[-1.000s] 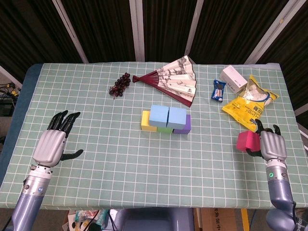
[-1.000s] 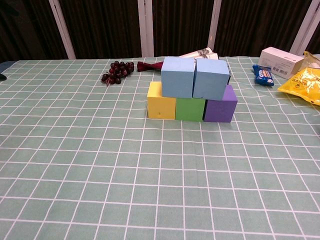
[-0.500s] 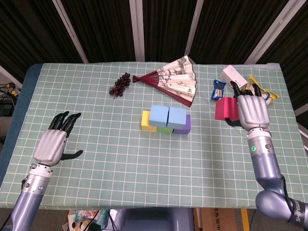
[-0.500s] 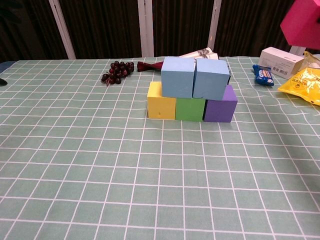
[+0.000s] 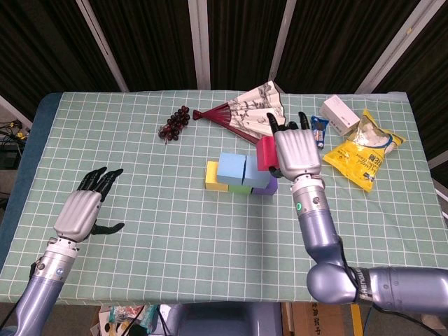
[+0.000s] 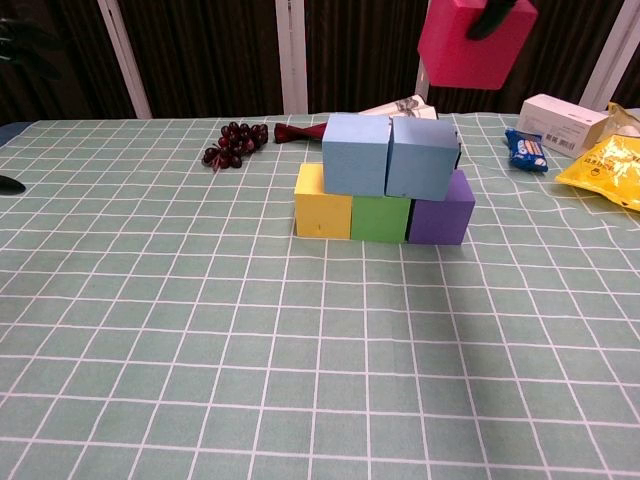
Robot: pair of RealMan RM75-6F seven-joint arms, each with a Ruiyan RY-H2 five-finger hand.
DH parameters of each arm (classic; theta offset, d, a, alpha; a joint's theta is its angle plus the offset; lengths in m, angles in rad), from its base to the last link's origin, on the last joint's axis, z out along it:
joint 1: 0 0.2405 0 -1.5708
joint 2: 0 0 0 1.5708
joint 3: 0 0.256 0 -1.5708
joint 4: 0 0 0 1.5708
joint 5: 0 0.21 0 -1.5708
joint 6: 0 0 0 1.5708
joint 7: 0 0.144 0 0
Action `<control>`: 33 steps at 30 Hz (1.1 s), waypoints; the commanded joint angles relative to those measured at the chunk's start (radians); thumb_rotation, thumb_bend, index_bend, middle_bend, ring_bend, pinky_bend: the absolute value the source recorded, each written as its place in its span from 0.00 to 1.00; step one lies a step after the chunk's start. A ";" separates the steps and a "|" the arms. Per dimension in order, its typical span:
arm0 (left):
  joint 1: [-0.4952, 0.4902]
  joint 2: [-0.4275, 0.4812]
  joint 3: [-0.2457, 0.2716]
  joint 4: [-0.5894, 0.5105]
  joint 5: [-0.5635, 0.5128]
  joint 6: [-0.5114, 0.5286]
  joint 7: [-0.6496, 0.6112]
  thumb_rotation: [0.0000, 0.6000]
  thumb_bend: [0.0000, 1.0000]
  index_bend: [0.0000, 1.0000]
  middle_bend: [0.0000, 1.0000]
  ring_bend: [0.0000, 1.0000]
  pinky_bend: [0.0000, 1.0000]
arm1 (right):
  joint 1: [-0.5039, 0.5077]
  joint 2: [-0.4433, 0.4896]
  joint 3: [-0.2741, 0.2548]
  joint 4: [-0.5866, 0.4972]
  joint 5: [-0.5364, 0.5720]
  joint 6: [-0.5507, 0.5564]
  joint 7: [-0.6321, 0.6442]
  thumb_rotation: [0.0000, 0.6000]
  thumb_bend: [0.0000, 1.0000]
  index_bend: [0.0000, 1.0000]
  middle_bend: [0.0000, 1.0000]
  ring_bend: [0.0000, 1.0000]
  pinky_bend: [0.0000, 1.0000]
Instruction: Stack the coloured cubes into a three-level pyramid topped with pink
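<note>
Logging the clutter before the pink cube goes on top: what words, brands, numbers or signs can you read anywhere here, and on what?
No text can be read for certain.
White cardboard box: faint print, too small to read.
Small blue snack packet: white markings, blurred.
Yellow crinkled snack bag: printed graphics, illegible.
Folding paper fan with red ribs: painted pattern, with no lettering that can be made out.
Foam cubes, including the pink cube the right hand holds: blank faces.

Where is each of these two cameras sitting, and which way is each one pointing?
Head view: high up, looking steeply down on the table; shows both forearms, the left hand and the right hand holding the pink cube.
Chest view: low, near table height, looking forward across the table at the block stack; only dark fingers on the pink cube and at the left edge.
Shared: stack, pink cube, grapes, fan, snacks.
</note>
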 commanded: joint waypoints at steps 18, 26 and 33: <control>0.008 0.041 -0.017 -0.008 -0.003 -0.031 -0.083 1.00 0.12 0.00 0.10 0.00 0.00 | 0.273 -0.247 0.159 0.254 0.352 0.231 -0.179 1.00 0.24 0.02 0.50 0.24 0.00; 0.008 0.047 -0.019 -0.008 -0.002 -0.043 -0.098 1.00 0.12 0.00 0.10 0.00 0.00 | 0.264 -0.272 0.222 0.269 0.421 0.248 -0.154 1.00 0.24 0.02 0.50 0.24 0.00; 0.011 0.051 -0.022 -0.011 0.002 -0.040 -0.103 1.00 0.12 0.00 0.10 0.00 0.00 | 0.254 -0.296 0.221 0.275 0.416 0.227 -0.138 1.00 0.24 0.02 0.50 0.24 0.00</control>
